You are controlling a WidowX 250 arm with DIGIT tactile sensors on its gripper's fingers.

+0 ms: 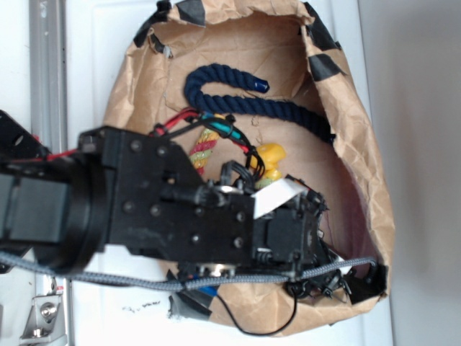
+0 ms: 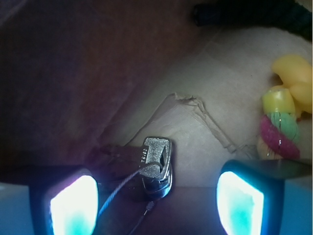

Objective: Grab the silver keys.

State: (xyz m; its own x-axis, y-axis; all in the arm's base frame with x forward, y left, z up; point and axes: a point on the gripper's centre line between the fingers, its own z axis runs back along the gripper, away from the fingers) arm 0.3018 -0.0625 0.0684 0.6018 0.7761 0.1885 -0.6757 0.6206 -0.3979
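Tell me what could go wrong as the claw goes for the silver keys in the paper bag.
The silver keys lie flat on the brown paper between the open claw, nearer the bottom edge of the wrist view, so the fingers might close past them. A thin cable crosses the keys and could get pinched. The wrinkled paper could snag.

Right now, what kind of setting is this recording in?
Probably a lab grasping setup: a crumpled brown paper bin edged with black tape, holding a navy rope, a yellow duck and the silver keys.
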